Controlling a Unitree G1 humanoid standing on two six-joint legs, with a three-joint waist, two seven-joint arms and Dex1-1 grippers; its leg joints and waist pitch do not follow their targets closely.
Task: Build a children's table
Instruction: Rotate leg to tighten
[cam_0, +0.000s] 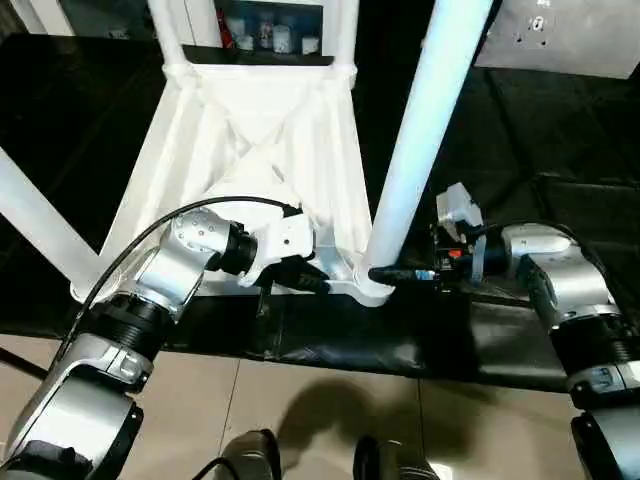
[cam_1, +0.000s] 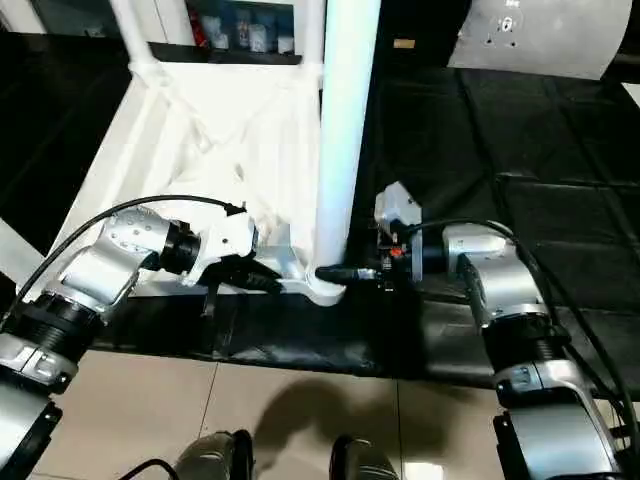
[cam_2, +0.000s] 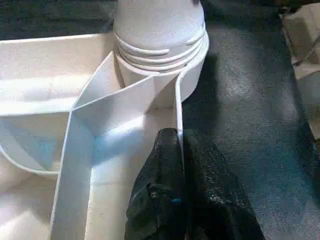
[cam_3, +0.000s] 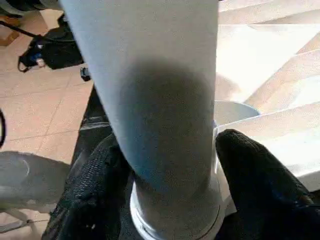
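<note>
Near-corner leg being seated, table upside down on the black mat

Black fingers (cam_2: 165, 200) of the left gripper (cam_0: 305, 277) are pinched shut on the rim of the tabletop (cam_0: 255, 160); the right gripper (cam_3: 165, 200) is spread around the base of the leg (cam_0: 425, 130), whose threads can be seen above the socket (cam_2: 165, 60). Other legs (cam_0: 35, 225) are already standing in corners; final tightening and flipping upright are judged to remain.

No readable text, label, brand, number or sign appears anywhere.
</note>
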